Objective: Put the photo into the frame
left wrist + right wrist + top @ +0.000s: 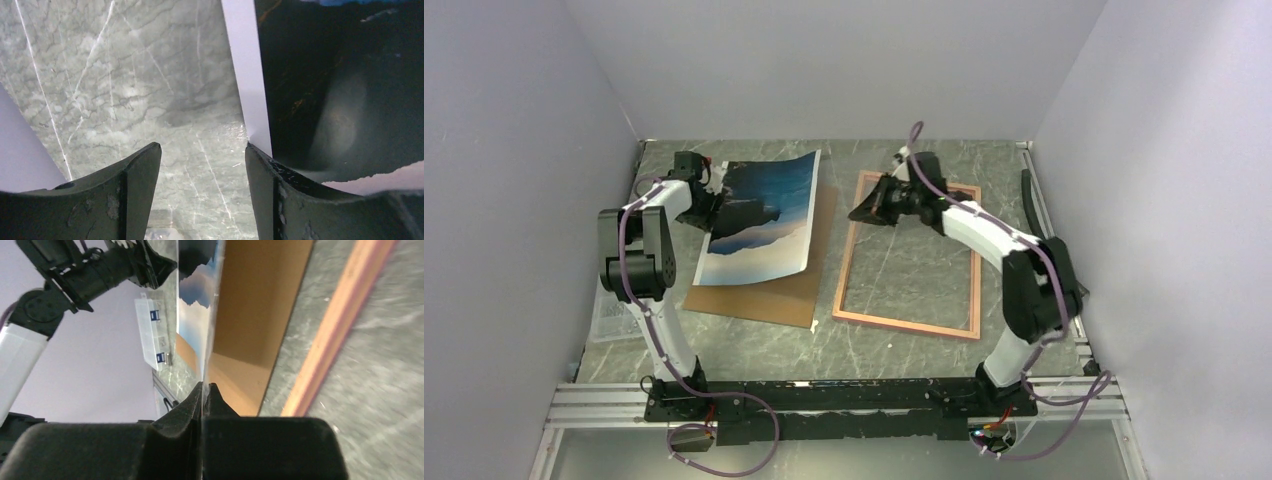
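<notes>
The photo [759, 215] lies curled on the brown board, the right gripper [204, 386] shut and empty, the left gripper [202, 147] part open beside the photo; next it must be carried over the frame [904, 325].

It looks like a robotics lab test cell. Plain pale walls [824, 60] box in a marble-patterned worktop [904, 350], two robot arms [649, 250] are bolted to an aluminium rail [844, 402], and a clear plastic parts box [150, 332] sits at the side.
</notes>
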### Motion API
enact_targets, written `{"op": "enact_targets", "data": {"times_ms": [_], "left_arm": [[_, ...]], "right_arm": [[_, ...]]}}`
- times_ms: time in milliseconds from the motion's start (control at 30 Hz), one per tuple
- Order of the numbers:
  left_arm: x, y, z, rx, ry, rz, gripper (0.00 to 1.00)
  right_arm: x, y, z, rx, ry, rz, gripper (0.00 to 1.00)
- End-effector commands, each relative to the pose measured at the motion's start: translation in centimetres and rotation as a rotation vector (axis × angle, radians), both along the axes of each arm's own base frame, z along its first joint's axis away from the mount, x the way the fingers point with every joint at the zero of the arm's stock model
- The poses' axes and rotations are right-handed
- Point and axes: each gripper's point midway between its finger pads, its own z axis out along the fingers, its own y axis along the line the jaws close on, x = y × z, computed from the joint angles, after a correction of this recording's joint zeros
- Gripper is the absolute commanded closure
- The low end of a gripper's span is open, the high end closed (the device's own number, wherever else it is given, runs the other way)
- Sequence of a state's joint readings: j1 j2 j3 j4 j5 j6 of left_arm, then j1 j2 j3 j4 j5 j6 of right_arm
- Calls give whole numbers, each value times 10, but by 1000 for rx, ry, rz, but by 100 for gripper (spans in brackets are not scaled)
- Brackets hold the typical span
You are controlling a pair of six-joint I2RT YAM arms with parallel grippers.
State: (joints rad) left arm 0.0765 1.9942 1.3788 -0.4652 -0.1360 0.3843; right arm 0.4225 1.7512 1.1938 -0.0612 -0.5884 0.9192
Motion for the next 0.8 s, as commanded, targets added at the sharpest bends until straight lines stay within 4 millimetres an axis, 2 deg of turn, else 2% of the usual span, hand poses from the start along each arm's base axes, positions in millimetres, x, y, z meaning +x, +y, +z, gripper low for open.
{"op": "enact_targets", "data": {"times_ms": [0,233,367,467,567,600,633,767], "left_arm": [[-31,-23,-43,-9,153,-65,31],[-29,-23,-46,42,165,-89,31],[-24,-22,-34,51,153,-88,31],[-17,-21,-16,58,129,-81,28],[-7,-28,15,15,74,-70,22],[-8,-31,22,-5,70,-67,10],[-7,-43,28,-19,71,-88,6],[-12,-70,53,-66,64,-125,6]], "right_arm": [[-14,-50,25,-127,-63,-30,100],[-24,-103,65,-239,-154,-110,100],[-28,-132,91,-323,-226,-139,100],[-33,-150,113,-391,-290,-171,100],[-39,-161,132,-437,-344,-189,100],[-40,-164,137,-449,-357,-193,100],[-42,-166,142,-459,-369,-191,100],[-49,-172,160,-492,-399,-178,100]]}}
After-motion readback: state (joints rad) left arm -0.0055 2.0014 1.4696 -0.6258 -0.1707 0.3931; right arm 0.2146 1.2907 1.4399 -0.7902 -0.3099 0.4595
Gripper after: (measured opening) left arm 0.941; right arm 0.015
